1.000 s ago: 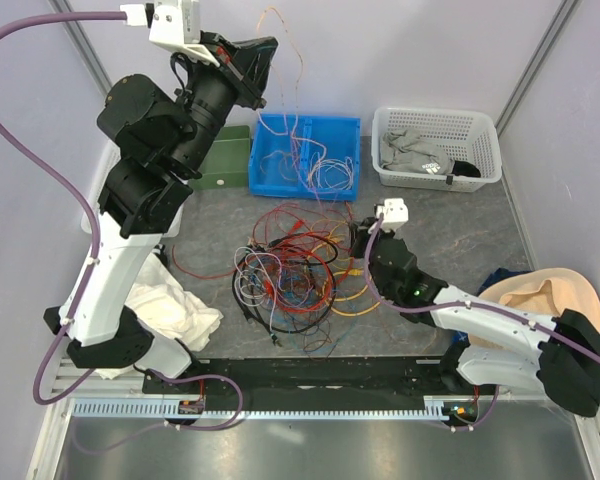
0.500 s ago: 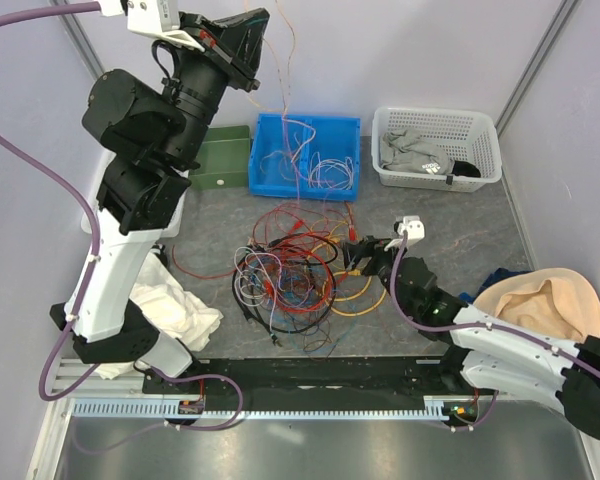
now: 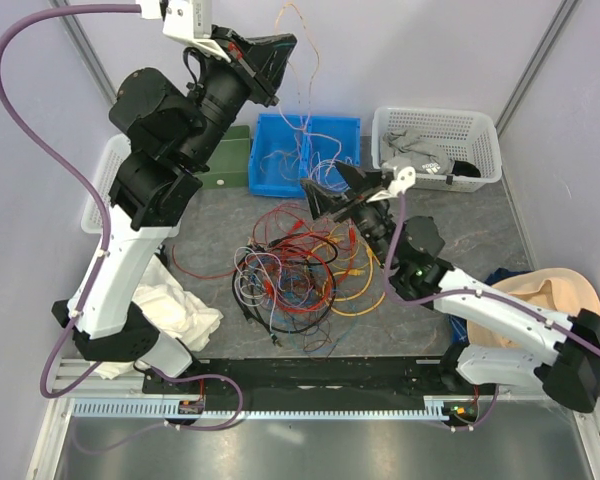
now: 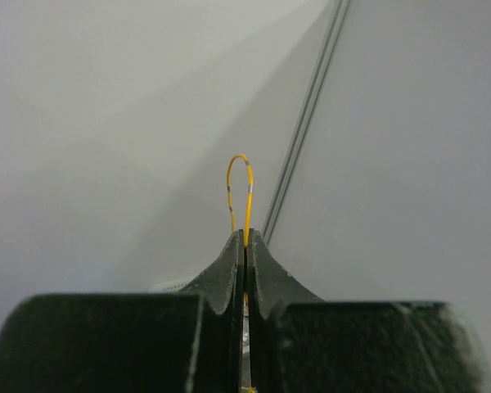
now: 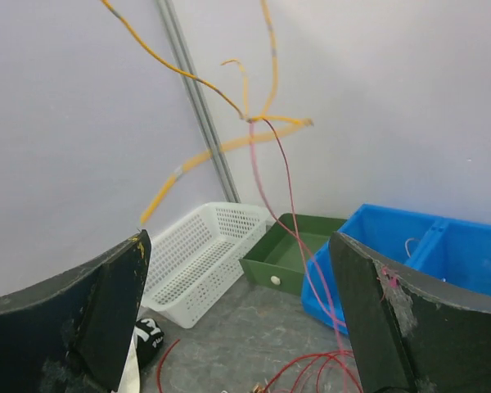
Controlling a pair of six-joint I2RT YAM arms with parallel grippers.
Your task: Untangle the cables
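The cables (image 3: 290, 268) lie in a tangled heap of red, orange, yellow, white and black wires on the grey table. My left gripper (image 3: 278, 55) is raised high at the back, shut on a thin yellow cable (image 4: 242, 187) that loops out past its tips (image 4: 245, 237). From there the strand (image 3: 298, 110) hangs down towards the blue bin. My right gripper (image 3: 332, 192) hovers over the far side of the heap, open wide (image 5: 237, 241) with nothing gripped. A red wire (image 5: 299, 246) and yellow strands (image 5: 229, 102) hang in the air in front of it.
A blue bin (image 3: 325, 128) holding white wires, a green tray (image 3: 223, 165) and a white basket (image 3: 105, 180) stand at the back left. Another white basket (image 3: 438, 125) with cloths is back right. A white cloth (image 3: 175, 305) lies near left, a beige hat (image 3: 540, 290) near right.
My right gripper has opened and lifted off the heap, swinging back and left toward the blue bin. My left arm has shifted right, still pinching the yellow cable.
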